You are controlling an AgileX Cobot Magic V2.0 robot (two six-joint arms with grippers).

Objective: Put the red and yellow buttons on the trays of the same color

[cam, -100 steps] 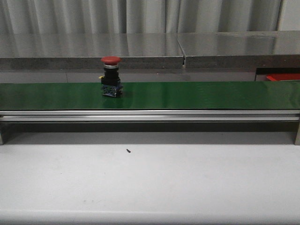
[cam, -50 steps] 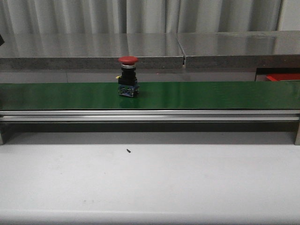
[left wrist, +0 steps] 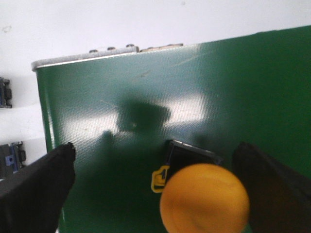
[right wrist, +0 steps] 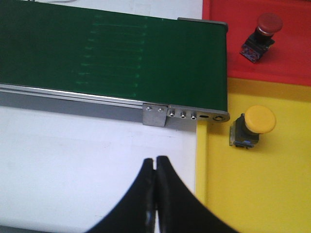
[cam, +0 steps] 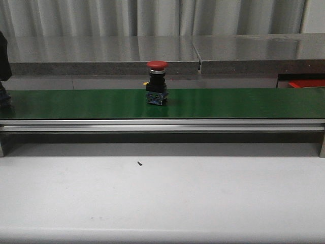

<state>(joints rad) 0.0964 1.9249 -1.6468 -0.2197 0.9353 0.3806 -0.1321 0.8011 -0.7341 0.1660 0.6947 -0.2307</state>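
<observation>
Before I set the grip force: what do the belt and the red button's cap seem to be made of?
Belt: looks like smooth rubber or PVC, semi-gloss, since it shows soft reflections; the exact material is uncertain. Red button: its cap looks like matte moulded plastic, with a shiny, likely metal, collar below and a dark plastic body.

Left claw [left wrist: 153, 189] has its 2 black fingers [left wrist: 34, 187] spread wide apart, nothing pinched between them. Right claw [right wrist: 156, 194] has both fingers pressed flat together, no gap at all, gripping nothing. From the front, only a dark sliver of the left arm [cam: 4, 63] shows at the edge.
</observation>
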